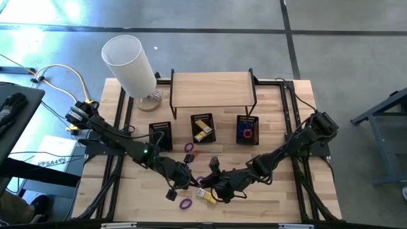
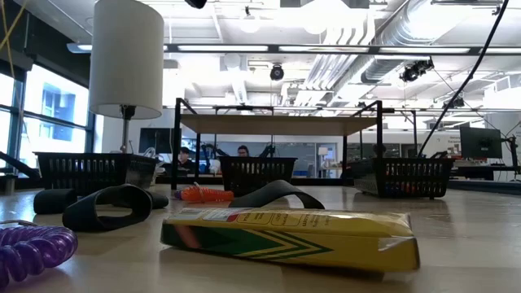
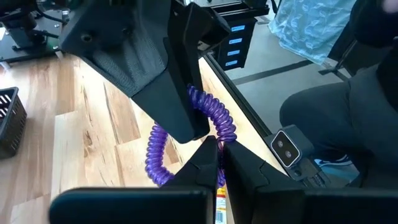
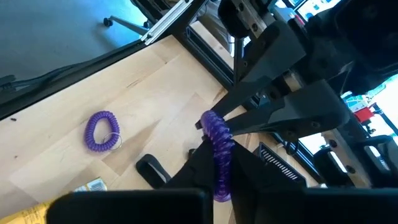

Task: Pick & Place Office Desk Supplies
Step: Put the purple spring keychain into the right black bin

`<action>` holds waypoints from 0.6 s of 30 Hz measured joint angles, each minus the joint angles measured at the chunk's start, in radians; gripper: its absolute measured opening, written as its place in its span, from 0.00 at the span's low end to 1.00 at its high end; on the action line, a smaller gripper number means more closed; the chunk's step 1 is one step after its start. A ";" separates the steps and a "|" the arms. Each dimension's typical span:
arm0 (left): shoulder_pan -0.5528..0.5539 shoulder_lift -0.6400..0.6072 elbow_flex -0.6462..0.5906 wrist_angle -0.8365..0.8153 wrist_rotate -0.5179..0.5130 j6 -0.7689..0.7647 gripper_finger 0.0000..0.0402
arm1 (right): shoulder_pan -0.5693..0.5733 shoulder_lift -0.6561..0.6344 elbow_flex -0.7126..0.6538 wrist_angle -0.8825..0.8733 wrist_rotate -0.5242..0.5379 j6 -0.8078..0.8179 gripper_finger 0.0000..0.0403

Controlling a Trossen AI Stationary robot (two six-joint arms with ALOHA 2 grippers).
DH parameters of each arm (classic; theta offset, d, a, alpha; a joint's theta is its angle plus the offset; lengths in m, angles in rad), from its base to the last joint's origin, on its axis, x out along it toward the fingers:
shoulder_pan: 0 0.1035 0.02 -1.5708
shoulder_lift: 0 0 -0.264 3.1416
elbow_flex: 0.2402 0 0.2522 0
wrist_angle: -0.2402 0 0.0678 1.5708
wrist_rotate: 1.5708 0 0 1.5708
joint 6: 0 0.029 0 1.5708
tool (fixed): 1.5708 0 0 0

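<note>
Both claws meet mid-surface over one purple coil (image 4: 219, 149). My right claw (image 4: 219, 163) is clamped on it; my left claw (image 3: 219, 151) is pinched narrow on the same coil, as far as I can judge.

Done: two yellow boxes in the middle basket (image 1: 203, 128), red and blue loops in the right basket (image 1: 247, 129).

Left: second purple coil (image 1: 185, 203), yellow box (image 1: 206, 195) and black strap loops, all just beside the claws.

The arms hide the exact grip from above.
</note>
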 joint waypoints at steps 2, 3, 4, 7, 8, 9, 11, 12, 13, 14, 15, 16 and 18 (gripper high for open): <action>0.000 0.000 0.000 0.000 -0.020 0.001 0.06 | 0.000 0.000 0.000 -0.012 0.000 0.000 0.04; -0.001 0.000 0.000 -0.001 -0.035 -0.001 0.09 | 0.000 0.000 0.000 -0.020 0.001 0.000 0.03; -0.001 0.000 0.000 -0.002 -0.046 -0.002 0.12 | 0.000 0.000 0.000 -0.028 0.003 0.000 0.02; -0.004 0.001 0.000 -0.004 -0.082 -0.048 0.24 | -0.001 0.000 0.000 -0.038 0.007 0.008 0.02; -0.004 0.001 0.000 -0.003 -0.085 -0.064 0.27 | -0.001 0.000 0.000 -0.041 0.010 0.018 0.02; -0.004 0.001 0.000 -0.003 -0.085 -0.079 0.31 | -0.001 0.000 0.000 -0.048 0.011 0.031 0.02; -0.004 0.001 0.000 -0.004 -0.084 -0.098 0.37 | -0.001 -0.001 0.000 -0.076 0.001 0.073 0.02; -0.003 0.001 0.000 0.002 -0.092 -0.102 0.39 | -0.001 -0.002 0.000 -0.097 -0.019 0.103 0.02; -0.001 0.001 0.000 0.007 -0.099 -0.103 0.41 | 0.001 -0.001 0.000 -0.123 -0.037 0.144 0.02; 0.000 0.001 0.000 0.006 -0.107 -0.105 0.42 | 0.001 -0.001 0.000 -0.154 -0.047 0.188 0.02; 0.001 0.001 0.000 0.005 -0.123 -0.112 0.42 | 0.002 -0.001 0.000 -0.183 -0.057 0.231 0.02; 0.001 0.001 0.000 0.003 -0.124 -0.120 0.43 | 0.003 -0.001 0.000 -0.217 -0.063 0.278 0.02; 0.000 0.001 0.000 0.003 -0.126 -0.129 0.43 | 0.002 -0.001 0.000 -0.295 -0.057 0.382 0.02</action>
